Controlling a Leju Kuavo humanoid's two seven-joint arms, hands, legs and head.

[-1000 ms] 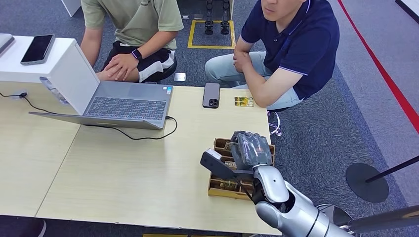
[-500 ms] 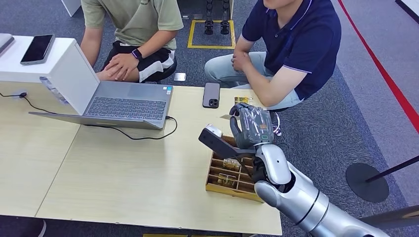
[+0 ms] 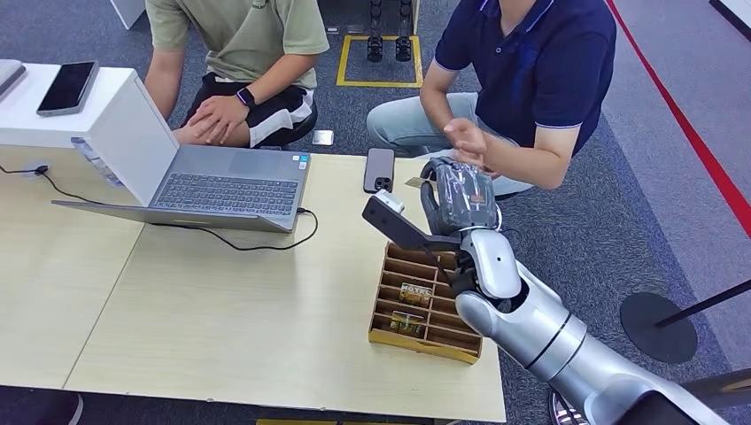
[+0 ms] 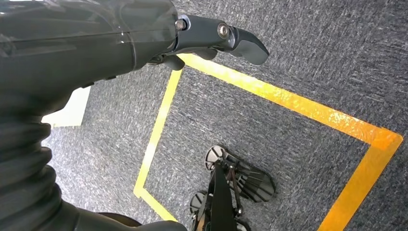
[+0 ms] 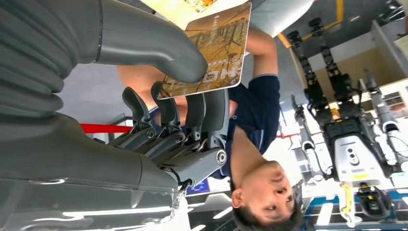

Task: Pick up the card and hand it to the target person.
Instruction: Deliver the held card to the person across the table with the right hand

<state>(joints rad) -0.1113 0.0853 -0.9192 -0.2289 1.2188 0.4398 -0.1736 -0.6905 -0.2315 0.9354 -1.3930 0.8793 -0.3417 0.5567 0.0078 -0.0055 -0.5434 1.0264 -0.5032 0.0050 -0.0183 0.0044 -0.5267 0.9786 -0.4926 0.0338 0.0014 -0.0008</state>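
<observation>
We had the flat brown printed card (image 5: pixel 211 50) pinched between thumb and fingers (image 5: pixel 192 113) of the right hand (image 3: pixel 459 197), its free edge pointing toward the phone on the table; left hand (image 4: pixel 96 43) hung empty, fingers loosely apart.

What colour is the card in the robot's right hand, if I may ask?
Golden-brown, best in the right wrist view: card, right hand.
</observation>
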